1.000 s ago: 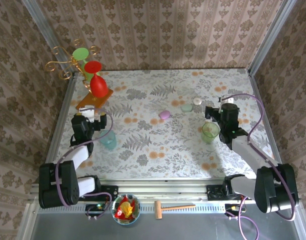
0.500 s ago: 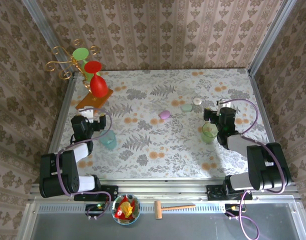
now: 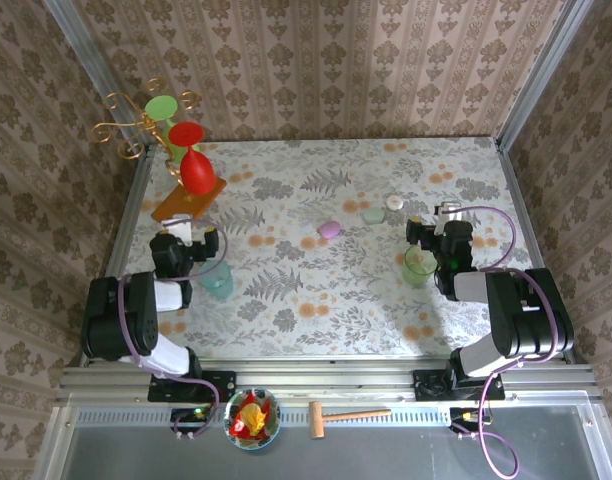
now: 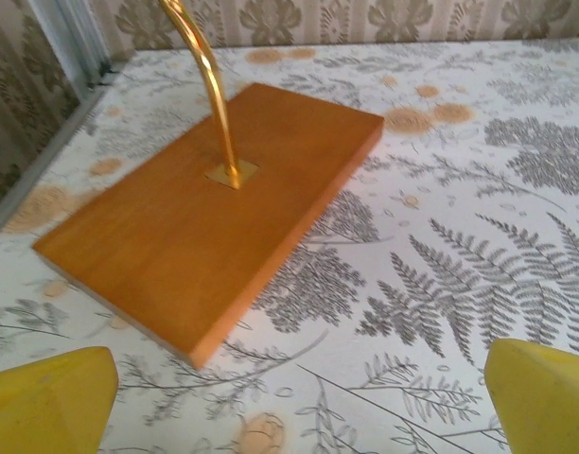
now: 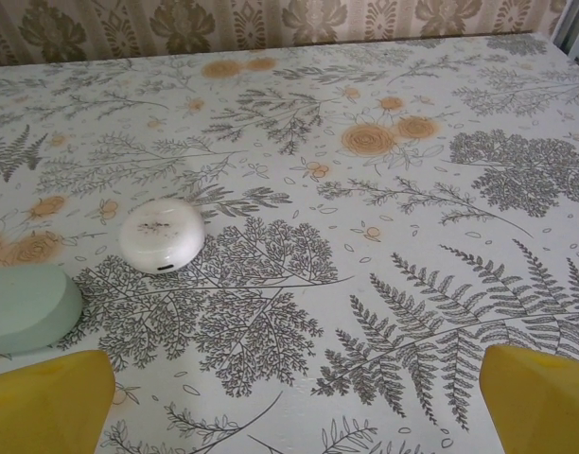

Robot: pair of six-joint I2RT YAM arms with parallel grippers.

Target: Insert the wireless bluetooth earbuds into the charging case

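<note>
Three small shut cases lie mid-table: a lilac oval charging case [image 3: 330, 229], a mint one [image 3: 373, 215] [image 5: 29, 307] and a white round one [image 3: 394, 202] [image 5: 162, 235]. The earbuds are out of view. My right gripper [image 3: 438, 224] [image 5: 294, 416] hovers low to the right of the white case, open, with bare tablecloth between its yellow fingertips [image 5: 540, 397]. Open too, my left gripper [image 3: 184, 234] [image 4: 294, 416] sits at the near corner of a wooden stand base [image 4: 214, 208], holding nothing.
A gold stand [image 3: 146, 125] on the wooden base [image 3: 189, 200] carries red and green glasses at the back left. A teal cup [image 3: 217, 281] stands by the left gripper, a green cup [image 3: 420, 265] by the right. Below the table edge lie a bowl [image 3: 252, 417] and a mallet [image 3: 348, 414].
Both arms have folded up, their elbows rising from the near edge toward the grippers. The grippers have come down and stay open. No case has moved.
</note>
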